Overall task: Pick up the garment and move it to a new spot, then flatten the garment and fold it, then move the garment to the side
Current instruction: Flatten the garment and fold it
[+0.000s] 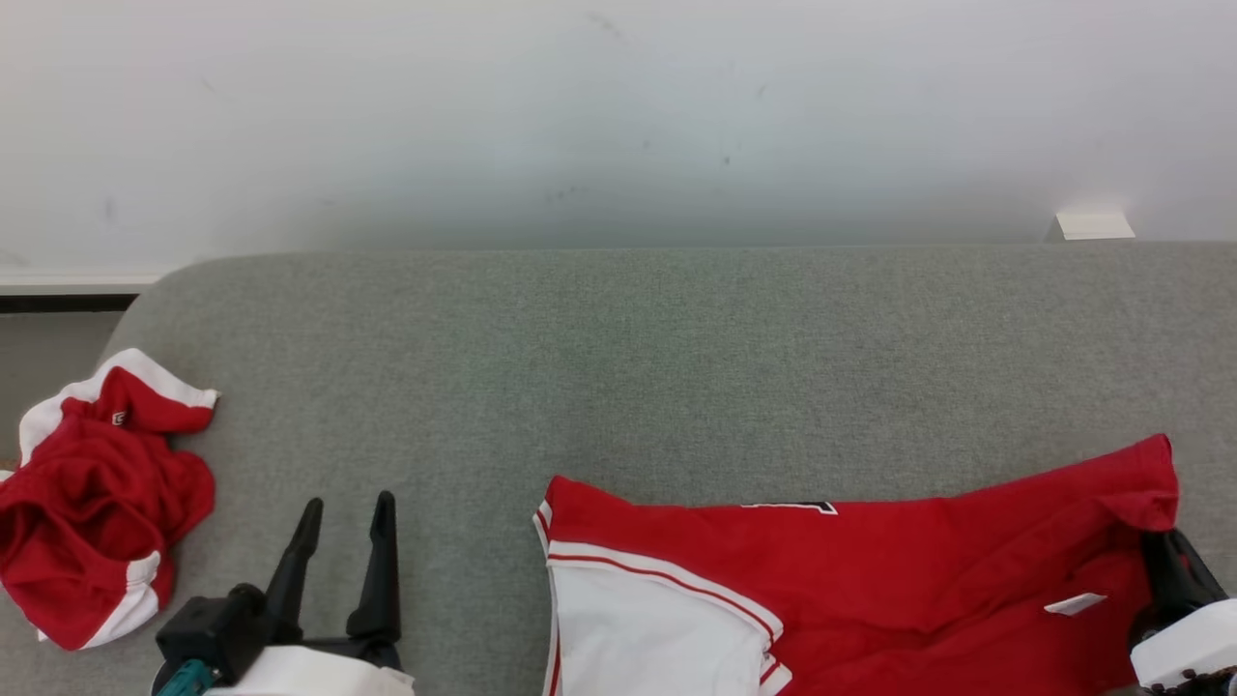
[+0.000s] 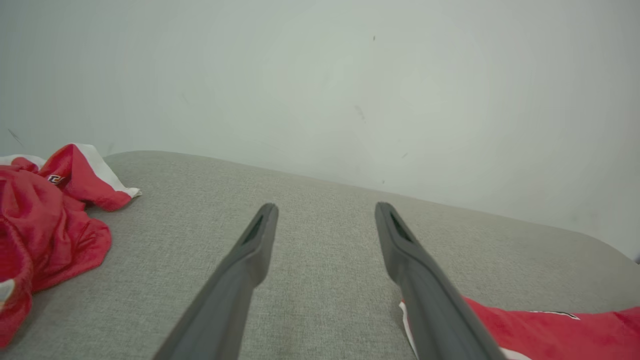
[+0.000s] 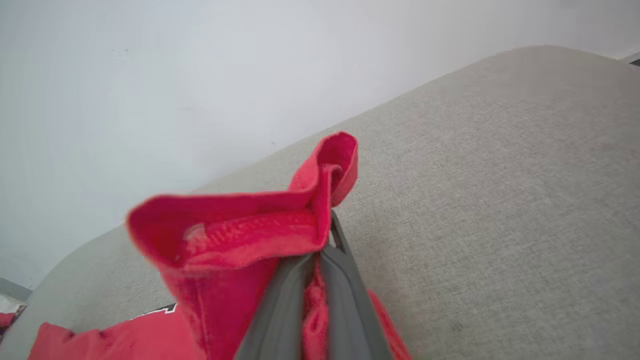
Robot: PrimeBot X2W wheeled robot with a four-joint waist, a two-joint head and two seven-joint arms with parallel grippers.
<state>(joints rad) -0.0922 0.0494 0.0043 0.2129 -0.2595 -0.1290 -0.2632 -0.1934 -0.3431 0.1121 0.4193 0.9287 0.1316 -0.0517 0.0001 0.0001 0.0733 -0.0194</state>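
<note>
The garment, red with a white panel and red-and-white trim, lies spread at the lower right of the grey padded surface. Its right corner is lifted, and my right gripper is shut on that corner. In the right wrist view a bunched fold of the garment drapes over the right gripper, hiding its tips. My left gripper stands open above bare surface, left of the garment, with nothing between its fingers. Seen from the left wrist, the left gripper is spread wide, with the garment's edge at lower right.
A second red-and-white garment lies crumpled at the surface's left end, also at the left of the left wrist view. A pale wall runs behind the surface. A small white block sits at the back right edge.
</note>
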